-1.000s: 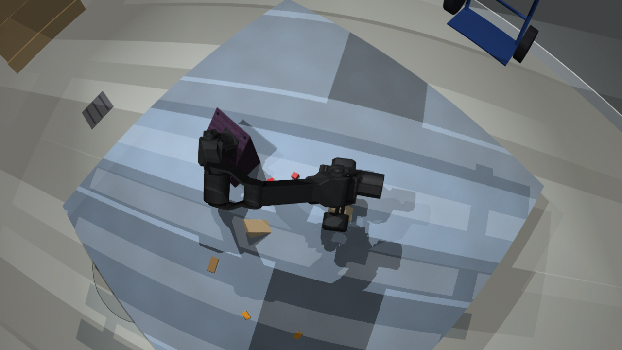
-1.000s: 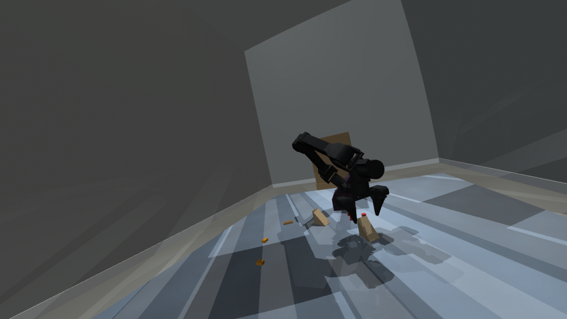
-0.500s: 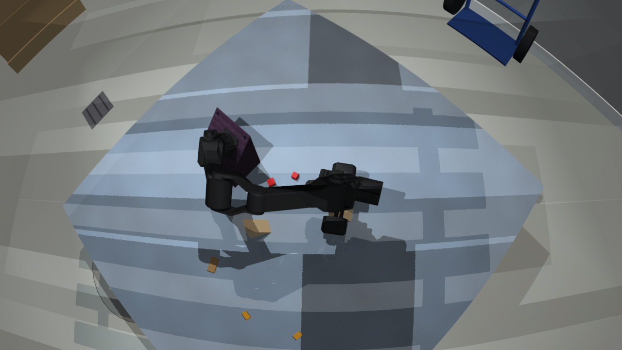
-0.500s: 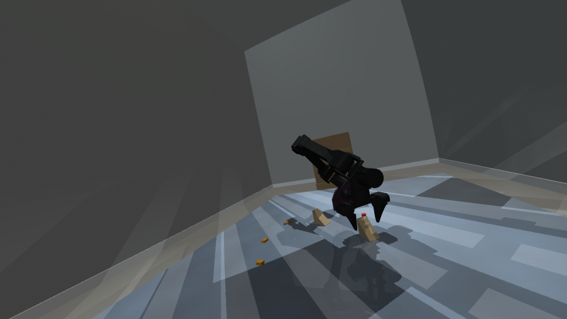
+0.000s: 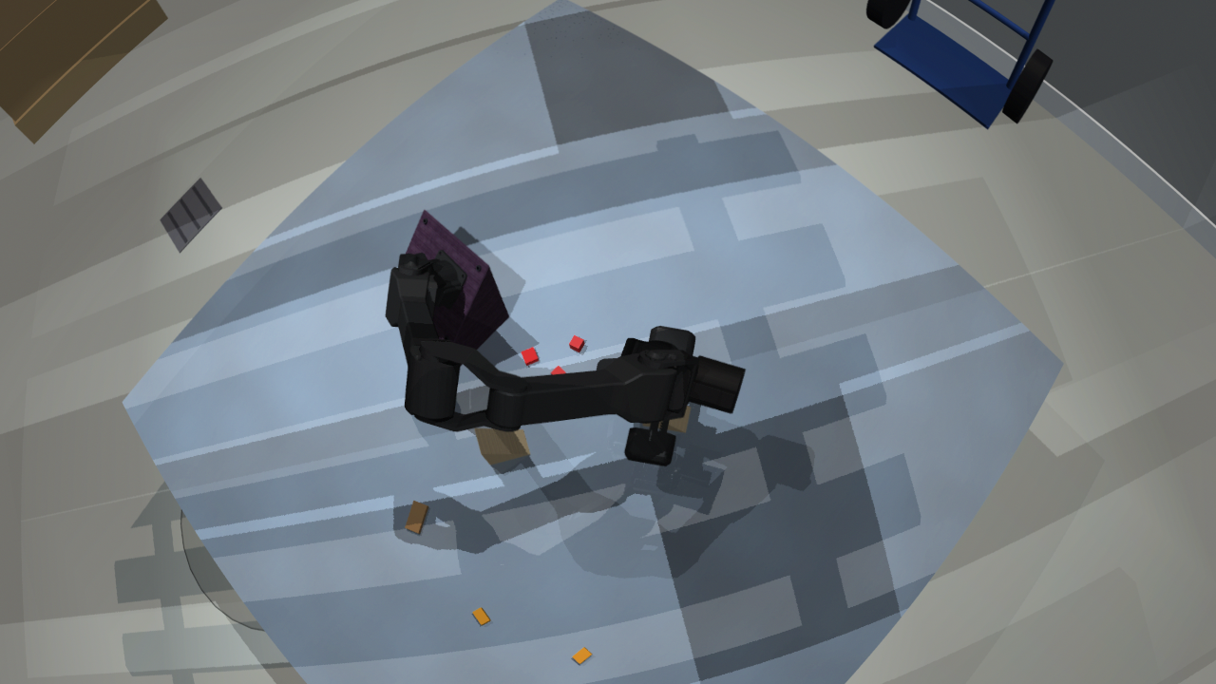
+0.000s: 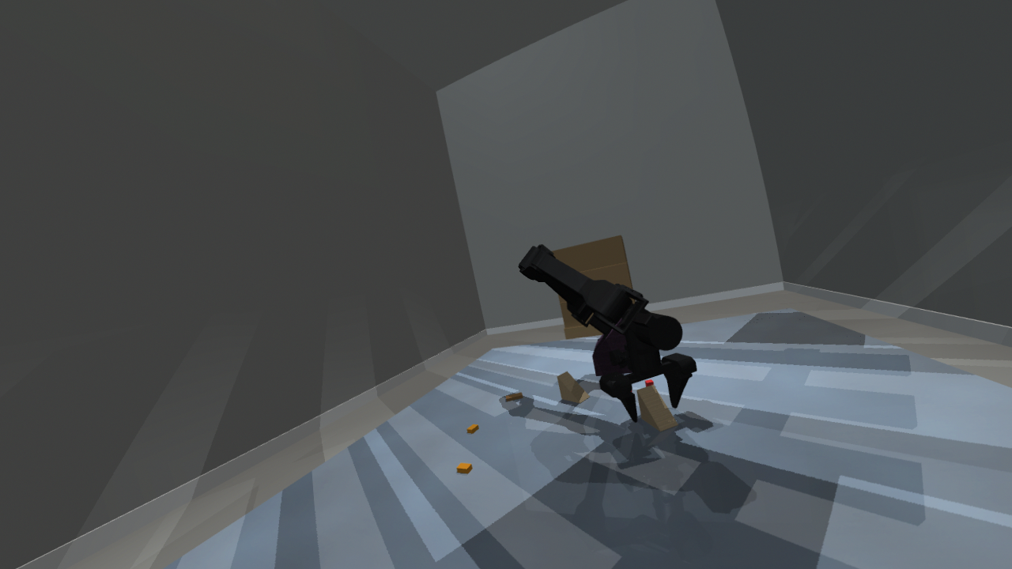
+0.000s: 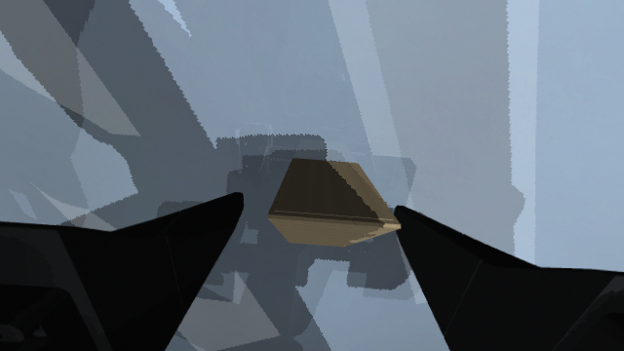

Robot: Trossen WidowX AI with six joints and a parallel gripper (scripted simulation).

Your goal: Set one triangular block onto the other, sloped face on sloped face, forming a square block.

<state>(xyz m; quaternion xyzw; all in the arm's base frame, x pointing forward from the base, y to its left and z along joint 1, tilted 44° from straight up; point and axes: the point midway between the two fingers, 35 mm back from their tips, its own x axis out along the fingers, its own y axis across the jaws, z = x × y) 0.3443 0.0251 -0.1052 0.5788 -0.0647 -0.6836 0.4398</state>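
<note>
1. Black parallel-jaw gripper [image 7: 319, 214]: spread wide, holding nothing, its fingertips [image 6: 632, 416] straddling the tan wooden triangular block [image 7: 331, 207] on the glossy blue-grey table [image 5: 892, 280].
2. Second tan triangular block [image 6: 570, 387]: well apart, beyond the arm, with open table between the two blocks.
3. Small red cubes [image 5: 529, 355]: near the arm's dark purple base [image 5: 476, 280].
4. Small orange chips [image 5: 481, 616]: scattered toward one table edge.
5. No legible writing seen.
</note>
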